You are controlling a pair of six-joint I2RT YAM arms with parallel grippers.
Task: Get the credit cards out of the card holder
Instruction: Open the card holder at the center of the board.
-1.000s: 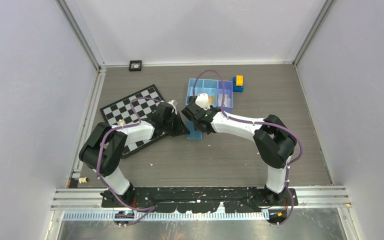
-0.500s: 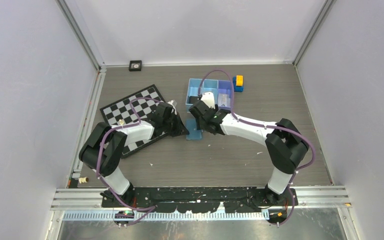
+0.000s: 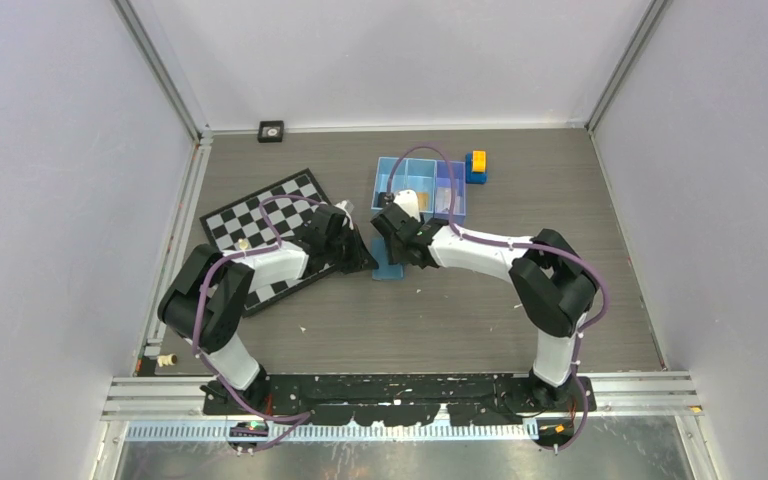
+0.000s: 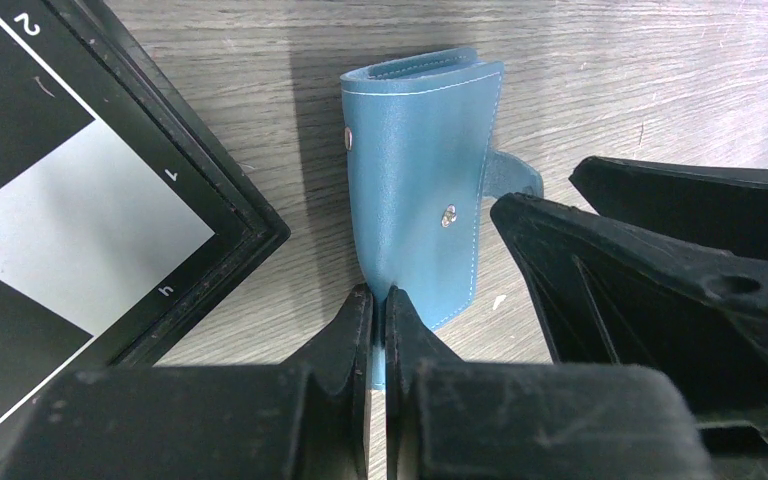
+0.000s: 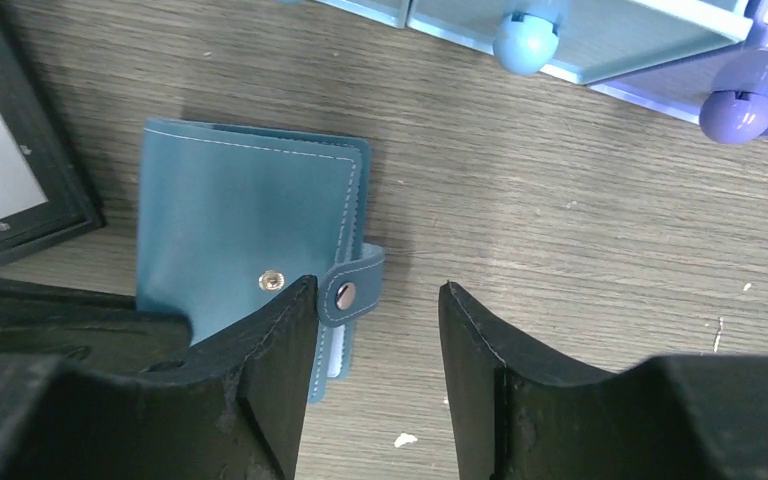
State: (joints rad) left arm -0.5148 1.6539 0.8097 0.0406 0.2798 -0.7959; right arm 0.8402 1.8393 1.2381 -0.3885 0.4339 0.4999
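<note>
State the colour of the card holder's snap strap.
The strap is blue, matching the card holder; clearest in the right wrist view.

card holder (image 4: 415, 190): blue leather-look, matt, smooth | snap (image 4: 448, 212): shiny metal | bench (image 5: 580, 200): grey wood-grain, matt | fingers (image 5: 472, 345): blk matt plastic | tray (image 5: 620, 40): smooth blue plastic

Soft, even overhead light is filling every view.
The card holder (image 4: 415, 200) is casting a soft shadow on the table (image 4: 610, 80) beside it, while my left gripper (image 4: 378, 305) is looming black and slightly blurred against the lens.
</note>
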